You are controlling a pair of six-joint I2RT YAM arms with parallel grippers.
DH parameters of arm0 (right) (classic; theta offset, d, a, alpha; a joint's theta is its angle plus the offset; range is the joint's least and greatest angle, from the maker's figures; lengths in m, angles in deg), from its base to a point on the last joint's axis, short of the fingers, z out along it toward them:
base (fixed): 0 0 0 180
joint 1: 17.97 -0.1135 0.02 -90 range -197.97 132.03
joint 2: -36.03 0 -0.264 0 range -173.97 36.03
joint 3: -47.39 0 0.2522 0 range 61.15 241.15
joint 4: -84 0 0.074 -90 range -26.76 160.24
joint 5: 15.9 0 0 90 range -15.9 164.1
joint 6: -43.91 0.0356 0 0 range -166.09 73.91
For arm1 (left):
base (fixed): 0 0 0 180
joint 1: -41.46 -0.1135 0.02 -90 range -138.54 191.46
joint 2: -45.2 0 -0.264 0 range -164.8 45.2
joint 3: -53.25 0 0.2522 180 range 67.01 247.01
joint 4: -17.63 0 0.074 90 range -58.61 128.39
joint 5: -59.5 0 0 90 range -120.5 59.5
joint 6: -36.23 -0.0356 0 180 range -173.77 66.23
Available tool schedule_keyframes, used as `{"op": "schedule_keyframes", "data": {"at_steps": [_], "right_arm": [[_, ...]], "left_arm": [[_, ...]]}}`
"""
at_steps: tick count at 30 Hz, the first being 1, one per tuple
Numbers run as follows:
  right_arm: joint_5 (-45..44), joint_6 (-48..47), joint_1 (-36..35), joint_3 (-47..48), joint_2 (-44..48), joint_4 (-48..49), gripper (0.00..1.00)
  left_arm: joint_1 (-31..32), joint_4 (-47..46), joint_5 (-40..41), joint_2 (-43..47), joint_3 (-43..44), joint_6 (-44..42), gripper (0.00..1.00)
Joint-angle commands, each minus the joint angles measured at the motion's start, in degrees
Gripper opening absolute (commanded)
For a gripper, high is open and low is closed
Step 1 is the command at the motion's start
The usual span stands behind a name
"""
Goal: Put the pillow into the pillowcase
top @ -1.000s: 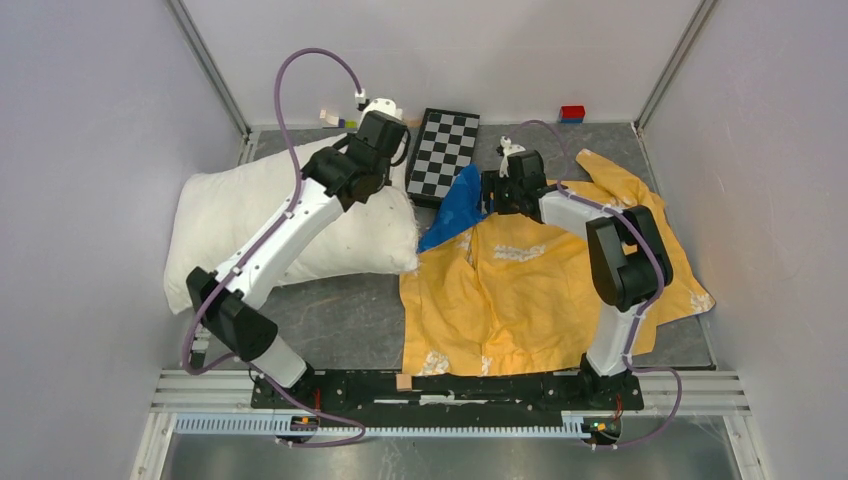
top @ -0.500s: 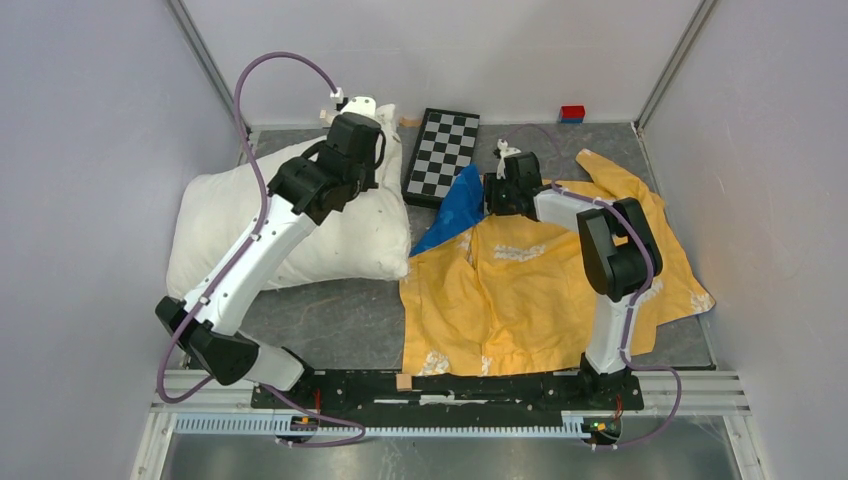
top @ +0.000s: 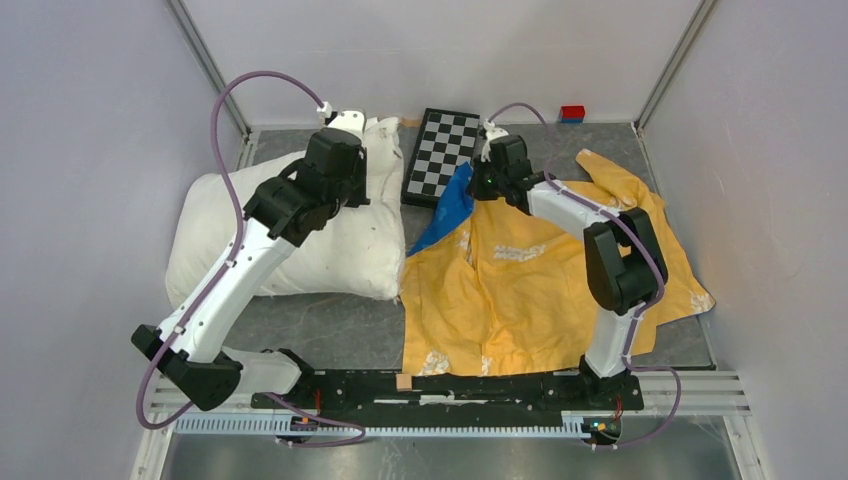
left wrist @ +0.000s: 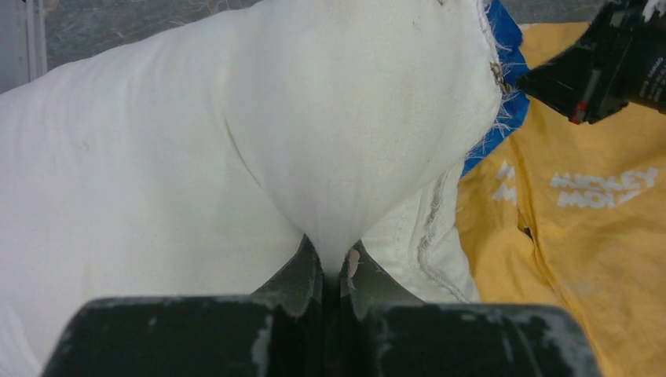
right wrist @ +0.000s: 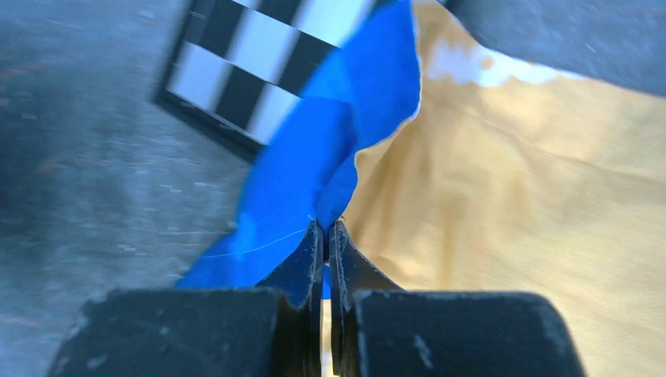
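**Pillow and cover: state of the job, nothing yet inside**

Item 1, pillow [top: 300, 225]. It lies on the left half of the worktop [top: 340, 320], wholly outside the cover. Its right end is just beside the cover's left edge. The left jaws are closed tight on a pinch of the pillow's fabric at its far right corner, drawing it up into a peak (the wrist view shows cloth gathered between the tips).

Item 2, pillowcase [top: 540, 270]. Orange-yellow, spread flat but rumpled on the right half, lettering upward. No opened mouth can be made out.

Item 3, blue cloth [top: 452, 205]. It sits at the cover's far left corner, between the cover and the chessboard [top: 440, 155]. The right jaws are closed on a fold of this cloth. Whether the yellow edge beside it is also caught cannot be told.

Item 4, red block [top: 572, 113]. At the far edge, well apart from the rest.

Progress, as a judgement: early. Each side has a hold on fabric, but no part of the pillow is inserted. Left to do:
- find and open the cover's mouth
- bring the pillow's end to it
- feed the pillow in
- draw the cover over its full length
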Motion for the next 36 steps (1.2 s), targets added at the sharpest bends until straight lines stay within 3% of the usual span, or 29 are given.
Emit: {"op": "schedule_keyframes", "data": {"at_steps": [1, 9, 12, 14, 17, 19, 21, 25, 31, 36], "right_arm": [[1.2, 5.6, -4.8, 7.2, 3.1, 1.8, 0.0], [1.9, 16.1, -7.9, 25.2, -13.3, 9.9, 0.0], [3.6, 15.3, -8.0, 32.9, -19.3, 8.6, 0.03], [3.3, 12.7, -8.0, 36.1, -20.5, 6.4, 0.19], [2.2, 8.3, -7.4, 36.5, -17.9, 1.7, 0.52], [1.3, 5.9, -7.0, 35.6, -14.4, -2.0, 0.65], [-0.5, 3.5, -6.9, 33.7, -10.2, -6.4, 0.72], [-4.3, 1.1, -7.0, 21.6, 1.4, -11.3, 0.73], [-9.5, -0.9, -7.5, -4.7, 18.3, -9.6, 0.64], [-9.6, -1.8, -8.2, -16.6, 22.9, -6.7, 0.62]], "left_arm": [[0.1, -4.8, -5.1, 4.8, -1.4, 0.7, 0.02], [0.4, -7.0, -11.8, 9.4, -7.1, 3.4, 0.02], [0.5, -7.1, -13.5, 10.8, -8.4, 4.2, 0.02], [0.5, -7.4, -14.6, 11.2, -9.0, 4.5, 0.02], [0.5, -8.1, -16.3, 11.3, -10.0, 4.9, 0.03], [0.5, -8.5, -17.5, 11.0, -10.4, 5.6, 0.02], [0.5, -9.5, -19.4, 11.1, -11.2, 6.4, 0.02], [1.4, -12.0, -22.7, 11.1, -12.9, 8.5, 0.02], [6.9, -13.7, -20.4, 10.1, -12.6, 10.9, 0.02], [10.3, -15.0, -17.7, 7.9, -11.3, 14.1, 0.02]]}}
